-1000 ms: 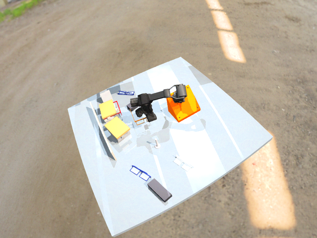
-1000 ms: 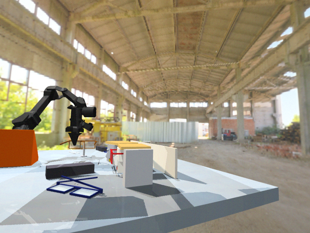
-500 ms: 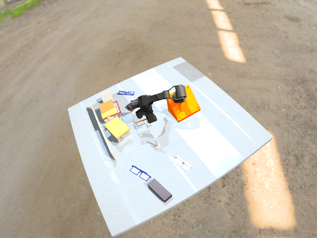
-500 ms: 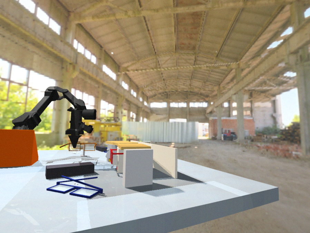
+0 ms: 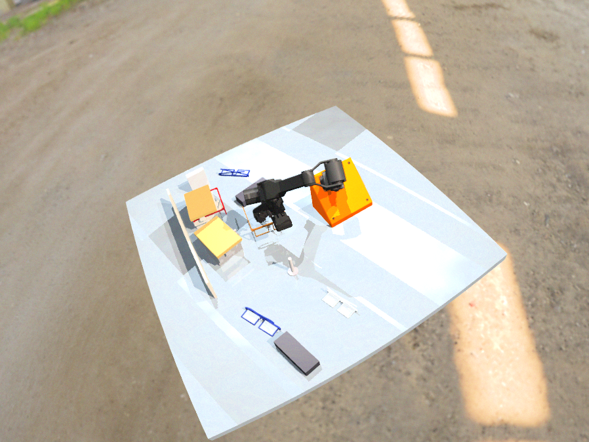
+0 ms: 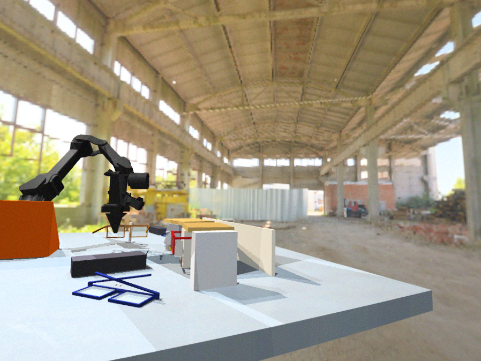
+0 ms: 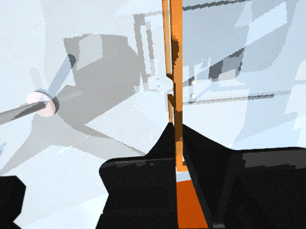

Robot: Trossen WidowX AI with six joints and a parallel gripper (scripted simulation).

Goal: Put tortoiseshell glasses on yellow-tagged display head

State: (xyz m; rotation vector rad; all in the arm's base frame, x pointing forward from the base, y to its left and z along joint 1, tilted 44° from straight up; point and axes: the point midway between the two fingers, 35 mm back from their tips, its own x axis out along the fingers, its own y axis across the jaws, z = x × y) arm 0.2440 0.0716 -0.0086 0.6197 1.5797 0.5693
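Note:
The tortoiseshell glasses (image 5: 252, 230) (image 6: 140, 225) (image 7: 179, 67) are orange-brown, with temples spread. My gripper (image 6: 115, 231) (image 7: 173, 125) is shut on the front frame beside the bridge and holds them above the table. In the top view the fingertips are hidden by the arm. One head (image 5: 218, 237), flat-topped and bare of glasses, stands left of the held glasses in that view. A small yellow patch low on this head in the exterior camera looks like the tag. The other head (image 5: 200, 202) (image 6: 208, 226) wears red glasses (image 5: 222, 199) (image 6: 173, 242).
A cream panel (image 5: 190, 244) (image 6: 268, 248) stands behind both heads, a white block (image 5: 196, 177) (image 6: 215, 260) beside them. A thin post (image 5: 292, 268) (image 7: 44, 104) stands nearby. Blue glasses (image 5: 233, 172) (image 5: 260, 321), clear glasses (image 5: 338, 303) and dark cases (image 5: 296, 353) (image 6: 109, 264) lie around.

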